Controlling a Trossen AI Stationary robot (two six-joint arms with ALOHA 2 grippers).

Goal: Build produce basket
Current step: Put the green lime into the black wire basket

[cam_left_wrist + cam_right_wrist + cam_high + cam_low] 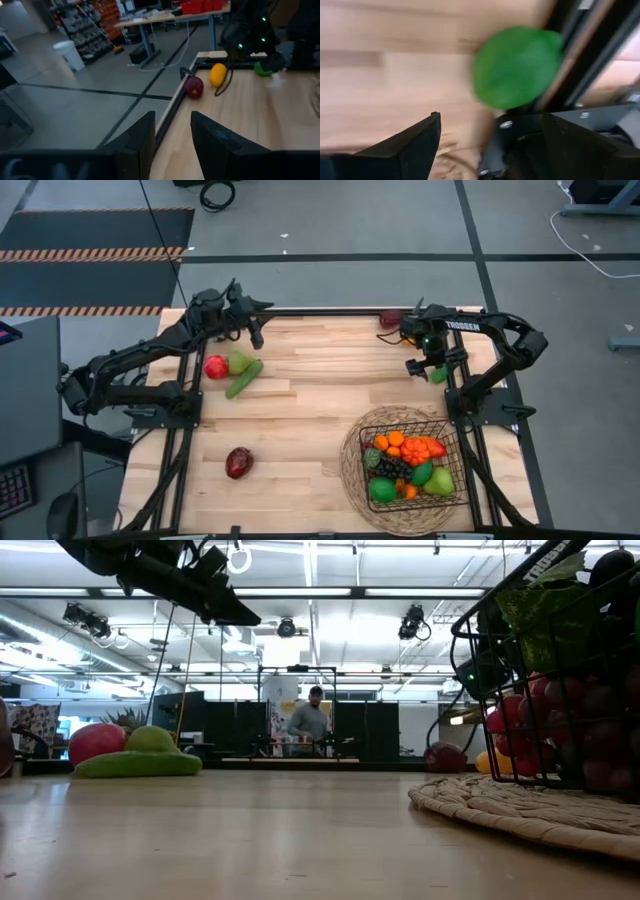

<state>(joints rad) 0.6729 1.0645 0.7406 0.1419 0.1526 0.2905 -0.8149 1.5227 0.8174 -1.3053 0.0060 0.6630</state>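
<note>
From above, white lettering reading TROSSEN shows on the right arm's upper link. The wooden tabletop [300,430] carries the black wire basket [408,452] on a round woven mat [350,480] at the near right, filled with produce [405,460] in orange, red, green and dark purple. Loose pieces lie apart from it: a red fruit [215,366], a green pear [239,361] and a cucumber [243,379] touching one another near the left arm, a dark red fruit [238,463] alone at the near left, and another dark red piece [390,318] at the far edge. The left gripper [256,338] hangs over the far left of the tabletop, holding nothing. The right gripper [425,370] is just beside a small green fruit [438,374] at the right edge.

The low view shows the red fruit, pear and cucumber [138,763] at left, the basket [560,670] on its mat at right, and a person [311,720] standing far off in the room.

In the left wrist view the jaws stand narrowly apart and empty; beyond them lie a dark red fruit [194,88], a yellow fruit [218,75] and the green fruit [263,69].

In the right wrist view the jaws stand wide, with the green fruit [517,67] ahead of them against the table's black frame rail, not gripped.
</note>
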